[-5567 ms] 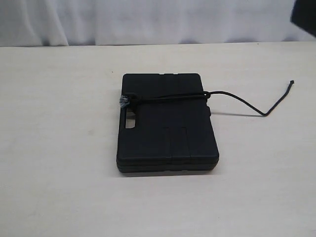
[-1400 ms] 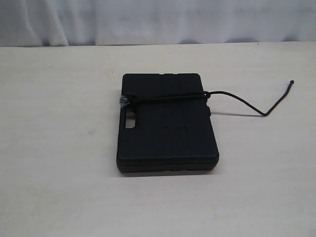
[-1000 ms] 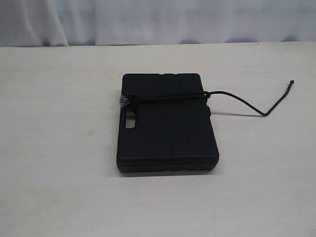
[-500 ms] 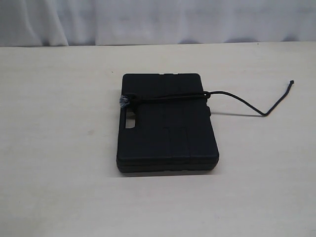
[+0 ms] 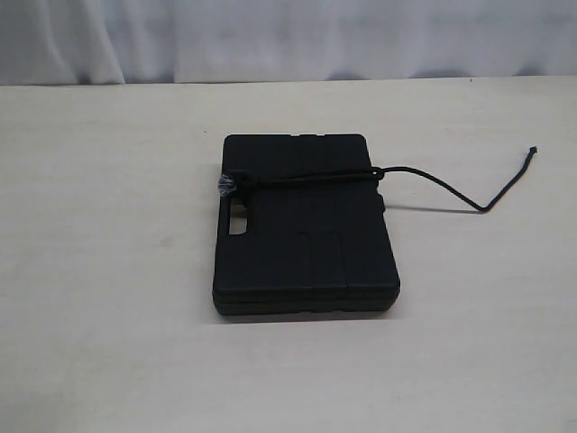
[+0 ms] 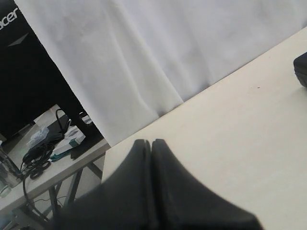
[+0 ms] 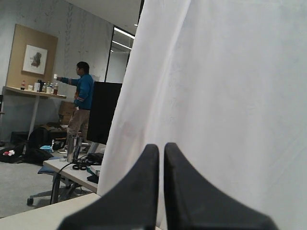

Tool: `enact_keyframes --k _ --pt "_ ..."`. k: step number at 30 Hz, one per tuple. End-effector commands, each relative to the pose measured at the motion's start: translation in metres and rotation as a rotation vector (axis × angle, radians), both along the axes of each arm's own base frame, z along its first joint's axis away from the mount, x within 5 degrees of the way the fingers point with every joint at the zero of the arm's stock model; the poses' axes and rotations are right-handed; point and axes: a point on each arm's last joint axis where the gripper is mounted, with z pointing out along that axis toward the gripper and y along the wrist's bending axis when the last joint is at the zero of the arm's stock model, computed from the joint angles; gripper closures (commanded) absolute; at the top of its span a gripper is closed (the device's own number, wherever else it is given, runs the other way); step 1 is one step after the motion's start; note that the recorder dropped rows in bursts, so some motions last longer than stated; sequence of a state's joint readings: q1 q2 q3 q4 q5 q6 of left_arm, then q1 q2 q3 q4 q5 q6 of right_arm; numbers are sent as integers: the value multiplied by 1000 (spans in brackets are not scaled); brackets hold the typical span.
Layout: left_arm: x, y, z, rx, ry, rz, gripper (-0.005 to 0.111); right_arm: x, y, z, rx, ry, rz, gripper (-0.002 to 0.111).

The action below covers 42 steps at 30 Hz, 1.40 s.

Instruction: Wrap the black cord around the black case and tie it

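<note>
Pale table (image 5: 108, 271) w/ white curtain (image 5: 270, 36) behind; man (image 7: 82, 103) (blue top).

Exterior view: black cord (image 5: 306, 179) crosses the lid of the black case (image 5: 306, 248); any run beneath the case is hidden. Greyish knot (image 5: 227, 185), left of frame centre at the case's edge: too small to read how it is tied. Left wrist view: only one case corner shows, the rest cut off by the frame edge.
</note>
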<state>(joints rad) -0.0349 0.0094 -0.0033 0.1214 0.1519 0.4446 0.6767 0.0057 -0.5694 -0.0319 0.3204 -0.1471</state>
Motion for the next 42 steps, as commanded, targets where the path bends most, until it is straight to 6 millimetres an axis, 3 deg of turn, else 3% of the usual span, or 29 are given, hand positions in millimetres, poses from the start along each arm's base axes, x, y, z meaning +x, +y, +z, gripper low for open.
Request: enact_keyframes --k 1,10,26,36,42 --pt "-1 0 -1 -6 -6 0 107 0 -1 -1 -7 -10 -7 104" --pt "-3 2 -16 -2 164 21 107 0 -1 -1 -7 -10 -7 104" --pt "-3 2 -16 -4 163 20 107 0 -1 -1 -7 -10 -7 104" --pt "-3 2 -16 -321 165 66 107 0 -1 -1 -7 -10 -7 104" --pt "-3 2 -16 -345 165 70 107 0 -1 -1 -7 -10 -7 104"
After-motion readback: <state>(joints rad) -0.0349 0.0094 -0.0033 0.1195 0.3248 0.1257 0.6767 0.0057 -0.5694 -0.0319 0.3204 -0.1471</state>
